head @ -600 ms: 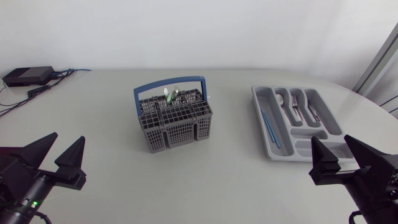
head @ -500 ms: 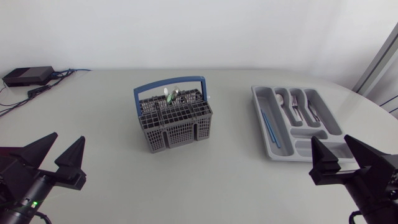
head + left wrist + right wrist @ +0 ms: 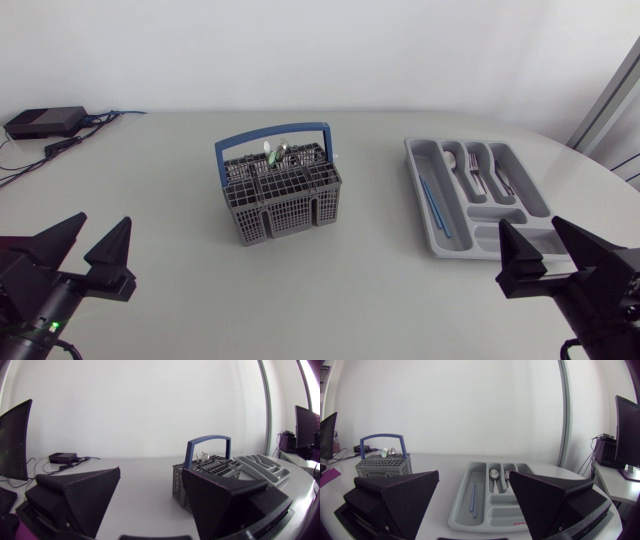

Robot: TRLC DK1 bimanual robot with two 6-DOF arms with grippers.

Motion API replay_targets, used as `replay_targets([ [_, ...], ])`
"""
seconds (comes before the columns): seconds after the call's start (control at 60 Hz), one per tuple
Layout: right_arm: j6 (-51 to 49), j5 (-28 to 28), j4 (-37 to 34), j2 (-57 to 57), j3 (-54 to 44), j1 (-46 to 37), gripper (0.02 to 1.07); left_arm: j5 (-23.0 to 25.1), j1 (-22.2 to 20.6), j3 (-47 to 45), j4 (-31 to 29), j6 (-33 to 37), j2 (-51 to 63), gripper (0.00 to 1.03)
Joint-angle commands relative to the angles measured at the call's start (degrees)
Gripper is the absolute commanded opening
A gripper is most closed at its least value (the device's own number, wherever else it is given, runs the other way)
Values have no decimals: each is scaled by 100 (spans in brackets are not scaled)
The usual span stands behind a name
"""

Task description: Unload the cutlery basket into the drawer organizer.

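Left gripper [image 3: 101, 221]: both wedge fingers spread wide, nothing between them, by the near left corner of the table [image 3: 180, 270]. The left wrist view showed the same: left gripper [image 3: 150, 471] gaping, with bare tabletop in the gap.

Right gripper [image 3: 530, 224]: fingers likewise well apart and holding nothing, by the near right edge, its tips over the near end of the drawer organizer [image 3: 487, 213]. In the right wrist view the organizer [image 3: 481, 519] lay directly ahead of the parted fingers.

Cutlery basket [image 3: 280, 195]: grey mesh, upright near the table's middle, closer to the far edge, with its blue handle [image 3: 272, 135] raised. A few pieces, too small to identify, stood in its far compartments.

Drawer organizer: grey, towards the right edge, well apart from the basket. Two thin blue sticks [image 3: 433, 205] lay in its left long slot, a spoon [image 3: 452, 163] next to them, then forks [image 3: 477, 175].

A black box [image 3: 45, 122] with cables sat at the far left corner.
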Motion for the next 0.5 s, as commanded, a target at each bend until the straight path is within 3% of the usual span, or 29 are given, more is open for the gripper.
replay_targets([
  [0.0, 72, 1, 52, -25, 151, 200, 102, -43, 12, 252, 70, -24, 49, 98],
  [0.233, 72, 212, 500, 906, 652, 657, 102, -43, -128, 1219, 105, -227, 1860, 97],
  [0.483, 89, 300, 1080, 2858, 1496, 807, 102, -139, -357, 2458, -159, -271, 3635, 96],
])
